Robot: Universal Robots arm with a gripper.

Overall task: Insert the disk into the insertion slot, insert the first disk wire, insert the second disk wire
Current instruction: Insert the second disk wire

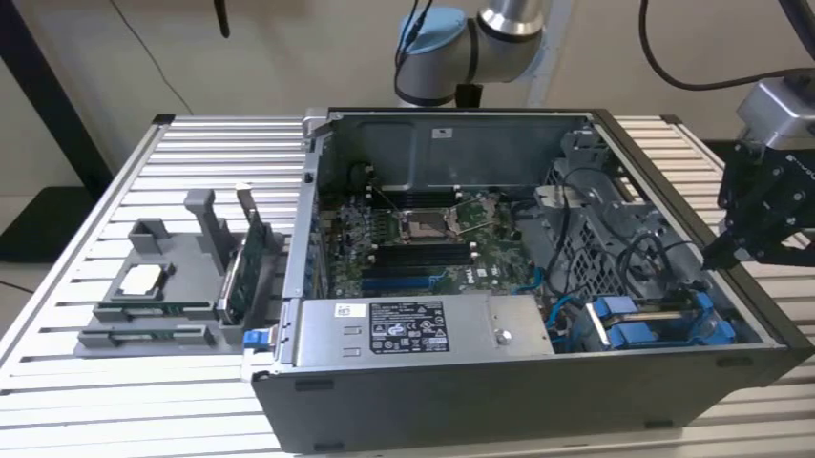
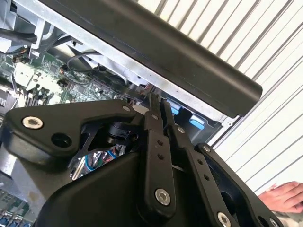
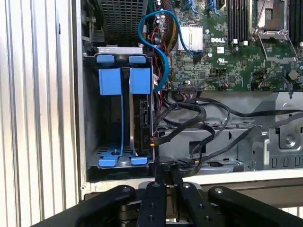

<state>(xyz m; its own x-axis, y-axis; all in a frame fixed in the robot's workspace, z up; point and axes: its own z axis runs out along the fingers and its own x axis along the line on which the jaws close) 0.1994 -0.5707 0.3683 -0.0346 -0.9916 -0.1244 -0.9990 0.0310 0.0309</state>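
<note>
The case point(image 1: 510, 401) lies open on the slatted desk point(image 1: 217, 162), and the end effector point(image 1: 713, 256) hangs just outside the case's wall on the exterior view's right, tips pointing down at the rim. In both wrist views its fingers point(image 3: 154, 189) are nearly closed, and in the first a black cable shows between them. The tips sit right at the case's edge, by the drive bay.

Inside the case, in that bay, the disk point(image 3: 141, 118) sits in its slot in a blue carrier, edge-on, with a second blue carrier point(image 3: 110, 80) just beside it. Black cables point(image 3: 199, 123) snake across the case floor beside the bay and end close to the disk's near end; whether any is plugged in, I can't tell. A blue cable point(image 3: 161, 47) loops from the board point(image 1: 421, 239) down toward the bay.

Beyond the case, a hand point(image 2: 284, 196) rests on the desk.
</note>
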